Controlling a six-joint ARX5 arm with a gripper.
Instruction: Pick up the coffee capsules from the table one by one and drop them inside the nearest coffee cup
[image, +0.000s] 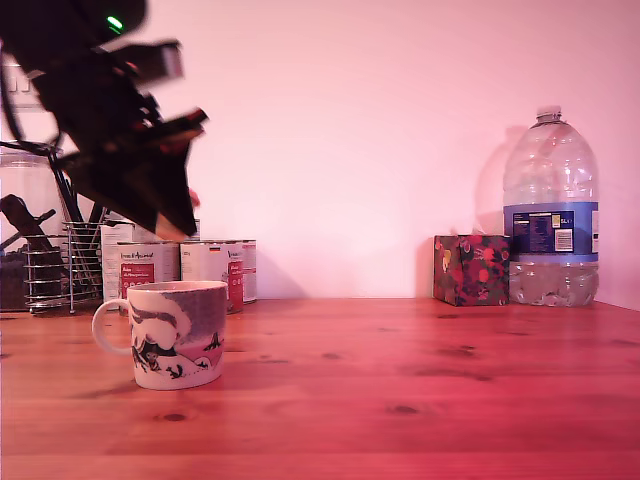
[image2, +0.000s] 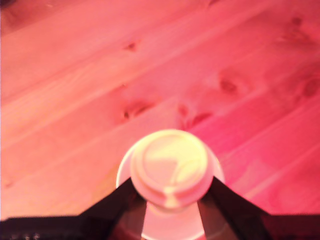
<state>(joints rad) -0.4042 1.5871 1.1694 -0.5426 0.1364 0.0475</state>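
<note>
Coffee capsule (image2: 169, 167), a pale cream round piece with a stepped, ridged face, is sitting clamped between the two dark fingers of the gripper (image2: 169, 192), which are pressing on its sides. In the exterior view only a small pale tip of it is showing under the black arm, at the gripper (image: 172, 228).

The arm is hanging above the squat white ceramic mug (image: 172, 333) with the dark cartoon drawing and loop handle, which is standing on the reddish-brown wooden table (image: 420, 400) toward the exterior view's left. The gripper is appearing above the mug and clear of its rim, roughly over its opening. The wrist view is showing bare boards with dark knots beyond the capsule; the mug's pale round rim is appearing behind and below the capsule.

Risk assessment:
- Alignment in depth is not being confirmed by either view. A release now may be dropping the capsule beside the mug or onto its rim, from which it may bounce and roll across the table.
- The tilted gripper is holding a smooth rounded piece; a light grip may be letting it slip early.
- Descending further off-centre may be knocking the mug.
</note>
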